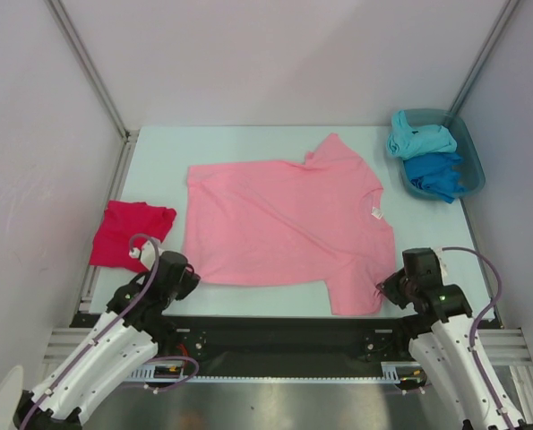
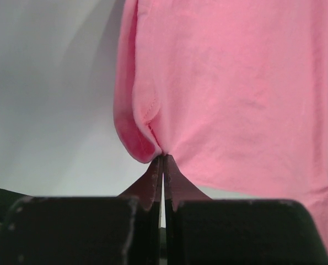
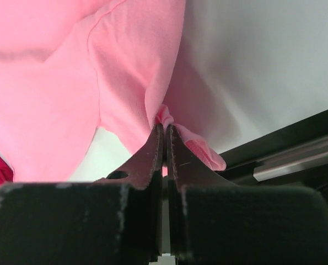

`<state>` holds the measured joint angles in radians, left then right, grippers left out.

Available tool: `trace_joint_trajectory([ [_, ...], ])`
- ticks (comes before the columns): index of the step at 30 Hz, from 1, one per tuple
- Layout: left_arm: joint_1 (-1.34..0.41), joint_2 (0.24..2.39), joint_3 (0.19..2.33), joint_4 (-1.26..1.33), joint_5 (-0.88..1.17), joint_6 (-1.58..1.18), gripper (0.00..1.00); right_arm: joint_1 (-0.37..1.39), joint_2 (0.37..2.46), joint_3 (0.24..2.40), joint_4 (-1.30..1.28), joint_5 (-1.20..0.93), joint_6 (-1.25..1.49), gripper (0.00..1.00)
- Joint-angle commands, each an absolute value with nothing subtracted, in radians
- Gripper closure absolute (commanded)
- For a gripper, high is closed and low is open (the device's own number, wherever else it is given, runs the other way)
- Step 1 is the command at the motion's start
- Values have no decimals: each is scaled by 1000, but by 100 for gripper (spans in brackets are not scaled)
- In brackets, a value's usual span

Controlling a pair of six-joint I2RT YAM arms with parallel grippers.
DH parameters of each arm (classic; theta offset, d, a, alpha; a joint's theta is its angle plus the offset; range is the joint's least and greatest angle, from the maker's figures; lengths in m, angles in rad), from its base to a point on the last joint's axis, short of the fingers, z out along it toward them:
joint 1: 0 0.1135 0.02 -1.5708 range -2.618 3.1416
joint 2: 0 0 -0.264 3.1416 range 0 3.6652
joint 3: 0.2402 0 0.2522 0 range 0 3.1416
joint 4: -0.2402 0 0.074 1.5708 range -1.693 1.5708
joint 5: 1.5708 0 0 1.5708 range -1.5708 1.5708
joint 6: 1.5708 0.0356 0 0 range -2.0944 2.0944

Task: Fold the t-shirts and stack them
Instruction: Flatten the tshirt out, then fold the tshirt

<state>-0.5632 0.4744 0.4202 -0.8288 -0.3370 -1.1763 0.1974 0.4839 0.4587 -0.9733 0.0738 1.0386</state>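
While left claw (image 2: 162, 160) pinches pink t-shirt (image 2: 235, 83), right claw (image 3: 164, 128) seemingly pinches sleeve (image 3: 136, 66).

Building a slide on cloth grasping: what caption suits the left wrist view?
Left gripper shut on a bunched corner of the light pink t-shirt over the pale table.

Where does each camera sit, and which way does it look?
Top external: overhead from behind, looking down at the table; left arm and right arm show.
Left wrist: behind the left gripper, facing along its shut jaws gripping the pink t-shirt.
Right wrist: behind the right gripper, likewise, pinching its sleeve.
Shared: all show that shirt.
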Motion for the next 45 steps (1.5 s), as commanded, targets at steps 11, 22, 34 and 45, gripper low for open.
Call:
trace_joint_trajectory([
  [11, -626, 456, 514, -919, -345, -1261, 100, 213, 397, 604, -1091, 55, 1028, 100],
  [22, -635, 479, 633, -962, -433, -1246, 100, 215, 448, 672, -993, 118, 1017, 100],
  [34, -629, 517, 724, -983, -540, -1230, 100, 132, 675, 732, -753, 115, 1009, 100],
  [45, -604, 537, 661, -971, -506, -1233, 100, -116, 804, 729, -650, 11, 919, 100],
])
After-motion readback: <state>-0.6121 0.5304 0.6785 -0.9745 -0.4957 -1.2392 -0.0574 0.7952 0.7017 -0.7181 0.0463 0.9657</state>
